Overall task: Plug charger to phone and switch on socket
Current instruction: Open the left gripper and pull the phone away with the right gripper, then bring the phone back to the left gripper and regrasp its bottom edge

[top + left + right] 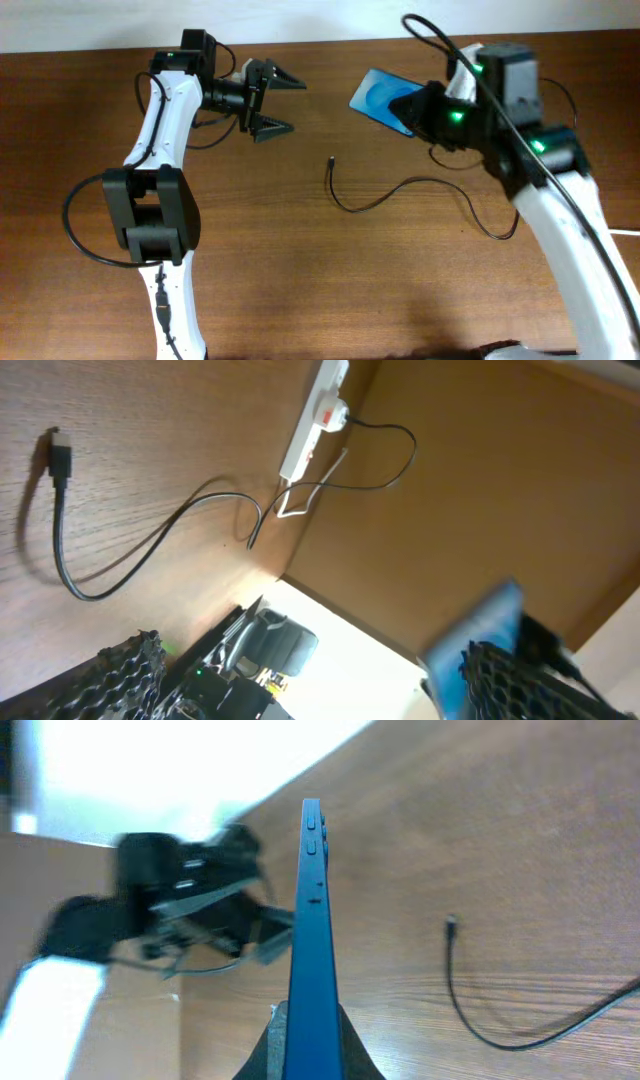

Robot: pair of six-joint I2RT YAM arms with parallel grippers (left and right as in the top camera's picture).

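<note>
Two arms, overhead: both were seen over the brown table (300, 290), one at each side.
Left gripper, overhead: the left gripper (298, 106) was spread wide with nothing between its fingers, and was pointed toward the phone.
Phone, overhead: the phone (378, 98) was clamped at one end by the right gripper (412, 108), with its blue screen tilted upward, near the table's far edge.
Charger, overhead: the charger (400, 186) was laid loose in a curve on the table, its charger tip (331, 160) between the two grippers and well apart from the phone.
Left wrist, fingers: mesh fingers (120, 675) were seen far apart at the lower corners.
Left wrist, charger: the charger (150, 545) was curved on the wood, untouched.
Left wrist, socket: the socket (315, 415) was seen at the top; its switch positions could not be told.
Left wrist, phone: the phone (480, 630) was shown blurred at lower right.
Right wrist, phone: the phone (310, 950) was viewed edge-on and gripped at its lower end.
Right wrist, charger: the charger tip (452, 925) was lying to the phone's right, apart from it.
</note>
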